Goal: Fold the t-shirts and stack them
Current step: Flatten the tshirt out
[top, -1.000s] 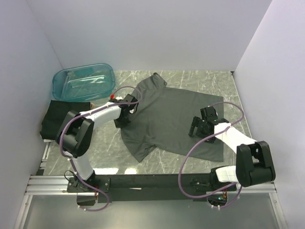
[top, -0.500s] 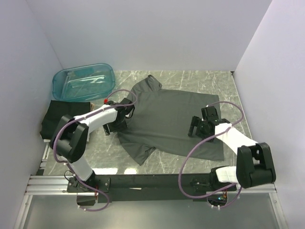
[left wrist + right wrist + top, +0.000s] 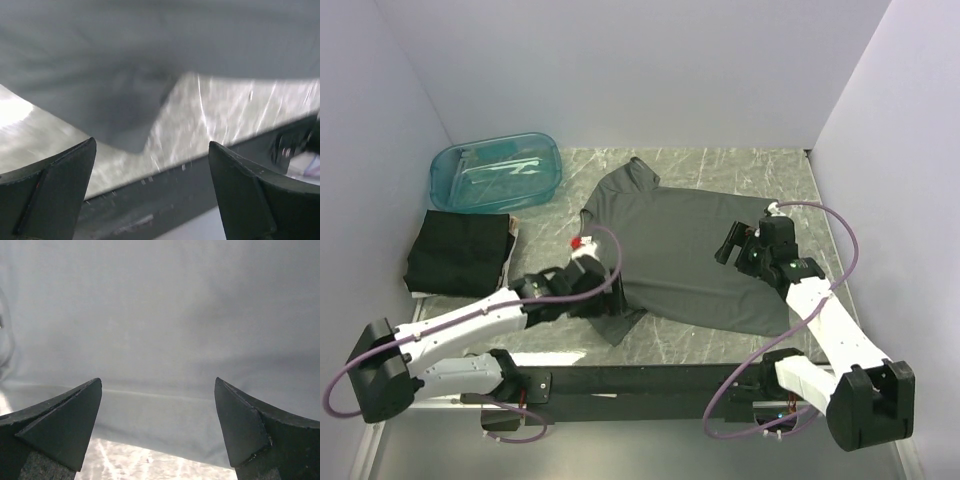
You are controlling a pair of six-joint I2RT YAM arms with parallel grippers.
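One dark grey t-shirt (image 3: 685, 250) lies spread flat on the marble table, neck to the far left. Another t-shirt (image 3: 458, 251) lies folded, black, at the table's left edge. My left gripper (image 3: 608, 303) hovers open over the near sleeve (image 3: 122, 112), nothing between its fingers (image 3: 60, 185). My right gripper (image 3: 725, 248) stands open above the shirt's right part, close to the hem. In the right wrist view, grey cloth (image 3: 160, 315) fills the frame between the wide-apart fingers (image 3: 240, 425), with a strip of table (image 3: 150, 462) below the hem.
A translucent teal tub (image 3: 496, 171) stands at the far left, behind the folded shirt. White walls close in the left, back and right sides. A black rail (image 3: 650, 381) with the arm bases runs along the near edge, also seen as the rail (image 3: 165, 200) past the left fingers.
My left gripper has opened, let go of the shirt near its collar and swung back towards the near sleeve. The shirt slid slightly left. My right gripper moved farther back, staying open.
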